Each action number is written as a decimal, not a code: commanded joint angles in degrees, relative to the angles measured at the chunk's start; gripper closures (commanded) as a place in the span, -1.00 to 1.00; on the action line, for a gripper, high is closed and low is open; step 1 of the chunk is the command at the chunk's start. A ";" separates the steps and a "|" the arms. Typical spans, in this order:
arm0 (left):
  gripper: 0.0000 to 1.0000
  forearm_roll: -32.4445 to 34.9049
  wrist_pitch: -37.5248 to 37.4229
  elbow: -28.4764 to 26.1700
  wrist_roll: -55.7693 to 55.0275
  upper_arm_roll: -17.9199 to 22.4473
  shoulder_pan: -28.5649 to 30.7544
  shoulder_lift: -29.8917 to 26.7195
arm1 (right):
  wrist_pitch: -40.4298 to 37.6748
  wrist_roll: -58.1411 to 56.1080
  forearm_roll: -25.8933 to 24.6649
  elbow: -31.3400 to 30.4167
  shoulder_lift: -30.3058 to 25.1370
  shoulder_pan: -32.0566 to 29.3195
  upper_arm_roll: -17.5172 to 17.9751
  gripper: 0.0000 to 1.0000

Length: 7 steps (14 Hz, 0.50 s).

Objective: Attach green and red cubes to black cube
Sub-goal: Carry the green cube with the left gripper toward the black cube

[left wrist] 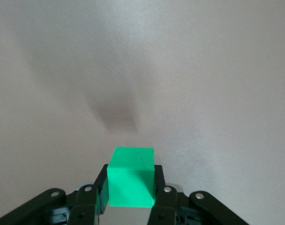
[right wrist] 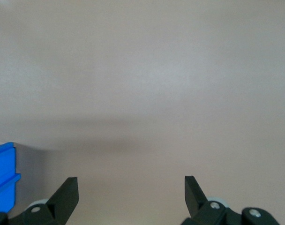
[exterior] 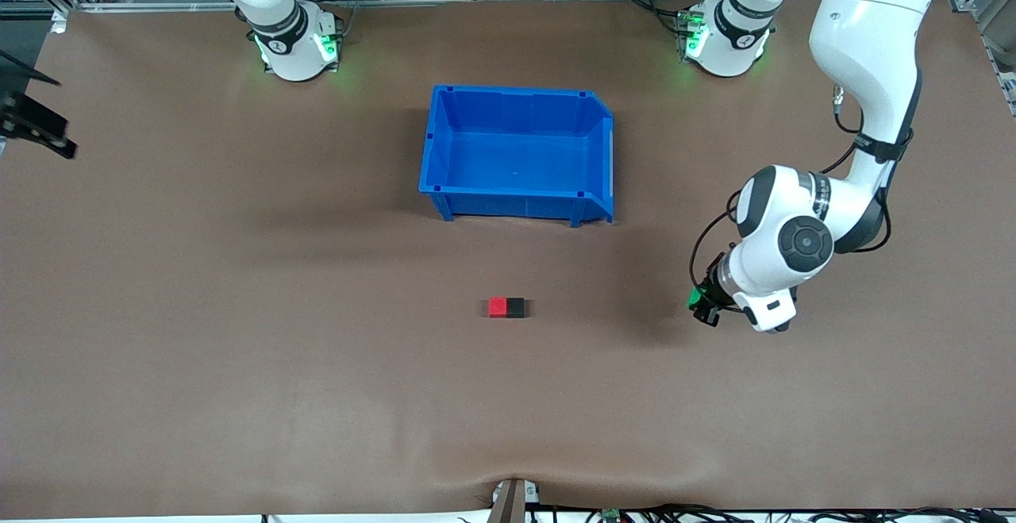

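My left gripper (left wrist: pixel 131 199) is clamped on the green cube (left wrist: pixel 131 177), up over bare table toward the left arm's end. The red cube (exterior: pixel 498 307) already touches the black cube (exterior: pixel 516 307), nearer the camera than the bin (exterior: pixel 516 98). I think I should go slow, line up with the black cube's free side, then press. My right gripper (right wrist: pixel 131 194) waits, spread wide with 0 things in it.

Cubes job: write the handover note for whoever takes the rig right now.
Left gripper: shut on the green cube, up in the air over bare table toward the left arm's end.
Right gripper: open, empty, waiting over bare table; a corner of the blue bin shows in its wrist view.
Red cube and black cube: touching side by side on the table, nearer the front camera than the bin.
Done: red appears joined to black.
Left: bring green to the black cube and attach it.
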 commanded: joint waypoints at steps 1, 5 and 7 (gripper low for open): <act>1.00 -0.57 -2.21 6.21 -4.72 0.17 -2.40 3.79 | -7.27 -0.85 -1.04 3.66 2.17 1.50 0.13 -1.00; 1.00 -0.75 -3.97 9.57 -9.47 0.08 -4.07 5.38 | -8.72 -0.59 4.04 5.84 2.61 0.44 -0.74 -1.00; 1.00 -0.75 -4.06 10.36 -11.58 0.08 -5.30 5.82 | -8.54 -0.59 3.89 7.70 2.61 0.53 -0.92 -1.00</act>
